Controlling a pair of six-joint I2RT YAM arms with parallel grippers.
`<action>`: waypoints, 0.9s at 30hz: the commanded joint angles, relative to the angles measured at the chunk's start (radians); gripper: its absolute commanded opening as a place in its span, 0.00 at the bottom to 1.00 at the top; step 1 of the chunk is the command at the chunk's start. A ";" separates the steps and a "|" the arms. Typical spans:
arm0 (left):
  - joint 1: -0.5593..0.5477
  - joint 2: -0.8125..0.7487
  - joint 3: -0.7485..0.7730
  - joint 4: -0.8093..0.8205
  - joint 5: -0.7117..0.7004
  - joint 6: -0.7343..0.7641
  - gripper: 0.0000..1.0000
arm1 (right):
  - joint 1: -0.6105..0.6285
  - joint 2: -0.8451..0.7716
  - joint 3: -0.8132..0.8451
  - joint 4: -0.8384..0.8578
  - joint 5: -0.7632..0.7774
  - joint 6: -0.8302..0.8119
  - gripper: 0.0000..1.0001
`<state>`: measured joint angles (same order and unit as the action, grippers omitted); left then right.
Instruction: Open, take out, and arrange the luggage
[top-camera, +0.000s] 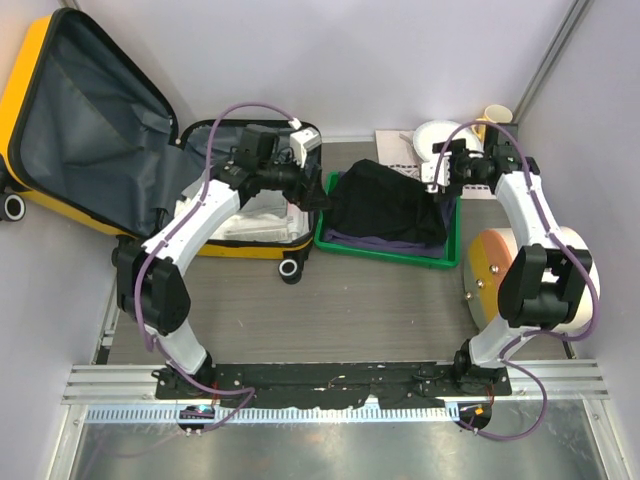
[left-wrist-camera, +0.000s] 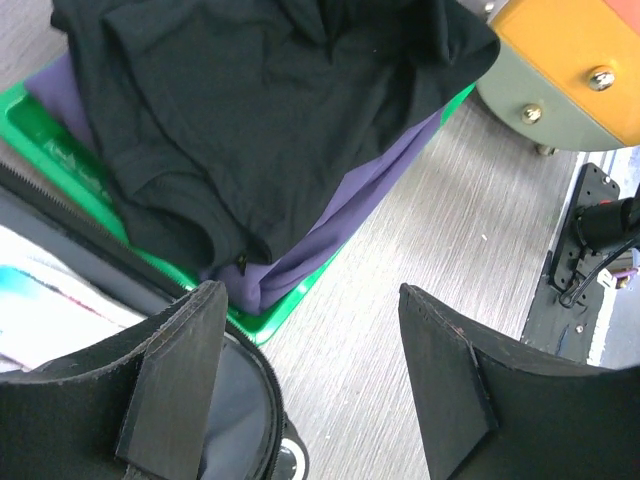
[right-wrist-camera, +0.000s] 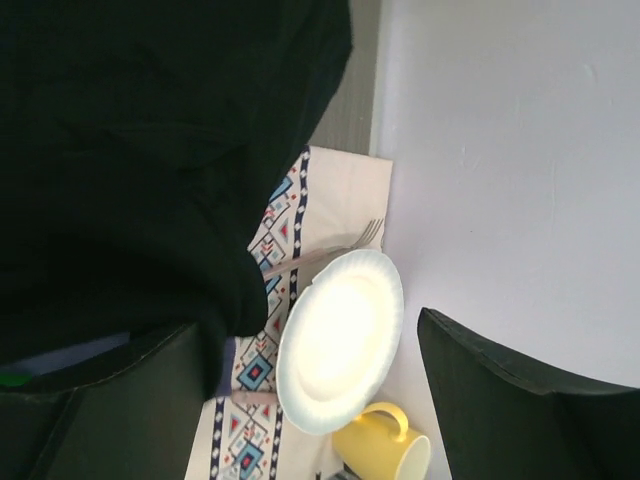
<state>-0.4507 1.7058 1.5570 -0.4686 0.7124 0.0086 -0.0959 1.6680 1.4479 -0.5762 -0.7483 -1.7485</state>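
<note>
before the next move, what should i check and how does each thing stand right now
1. Luggage open: ok, lid swung wide.
2. Left tool free: ok, jaws apart, nothing between them.
3. Right tool free: ok, jaws apart, empty.
4. Black garment in green tray: ok, lying on a purple garment.
5. Black garment inside the rim: not ok, a corner overhangs towards the cream cylinder.
6. Luggage emptied: not ok, pale items lie in its lower half.

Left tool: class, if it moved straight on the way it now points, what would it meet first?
Most likely the purple garment inside the green tray's corner, beneath the black garment. Depth is unclear, so the left tool might skim the table first.
</note>
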 joint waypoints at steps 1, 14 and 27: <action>0.039 -0.035 -0.032 -0.018 0.044 0.018 0.72 | 0.025 -0.106 -0.002 -0.296 0.093 -0.316 0.86; 0.269 -0.034 -0.022 -0.001 -0.106 -0.128 0.68 | 0.155 -0.113 0.181 0.001 0.343 0.466 0.82; 0.333 0.188 0.119 -0.199 -0.205 0.186 0.66 | 0.328 -0.007 0.048 0.064 0.369 1.419 0.67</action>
<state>-0.1097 1.8114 1.6062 -0.5949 0.5068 0.1001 0.2550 1.6108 1.6154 -0.5304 -0.4179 -0.6151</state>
